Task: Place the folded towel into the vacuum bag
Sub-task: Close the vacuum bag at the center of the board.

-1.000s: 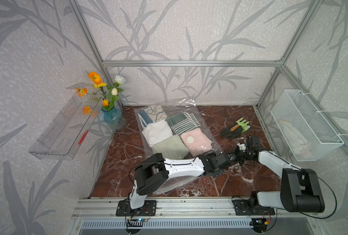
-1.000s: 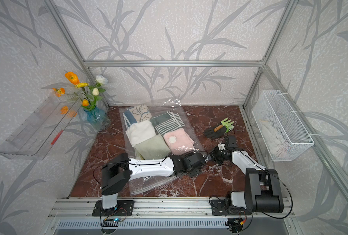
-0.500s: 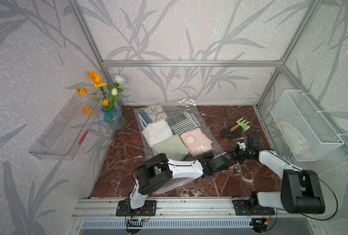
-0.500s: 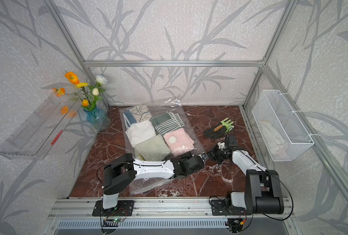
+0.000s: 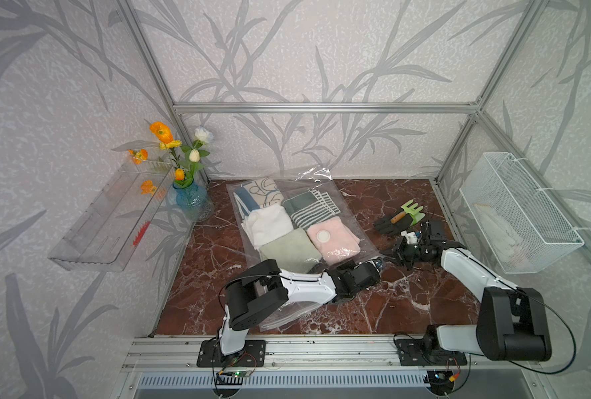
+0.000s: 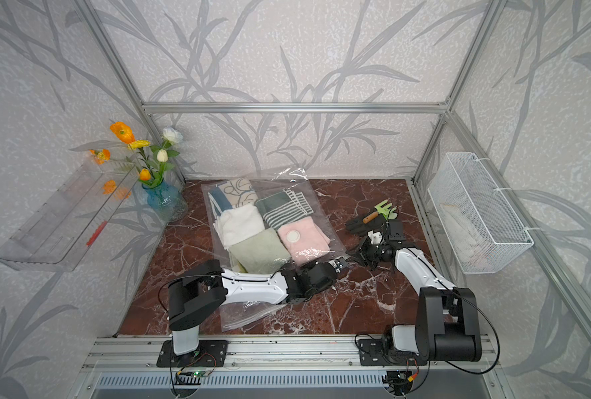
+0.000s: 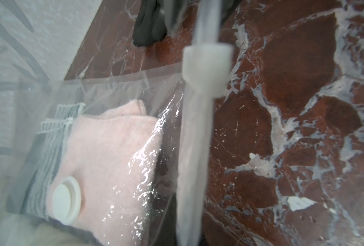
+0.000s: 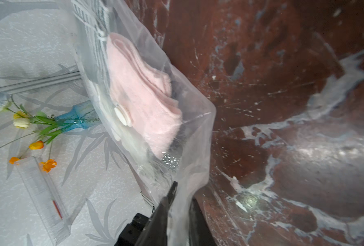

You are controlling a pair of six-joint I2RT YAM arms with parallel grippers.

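Mid-frame, the left claw [image 5: 378, 265] clamped the lower-right corner of the vacuum bag [image 5: 297, 228]; the right claw [image 5: 388, 254], narrowly parted, straddled its edge.

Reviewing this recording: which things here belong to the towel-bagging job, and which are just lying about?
Job: vacuum bag, folded towels, left end effector, right end effector.
Lying about: flower vase, black glove, green rake, wire basket, clear shelf.

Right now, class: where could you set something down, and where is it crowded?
Bare: the strip between vase and bag; the front, between left arm and right arm. Crowded: the bag's near corner, where left gripper and right gripper meet, by the glove.
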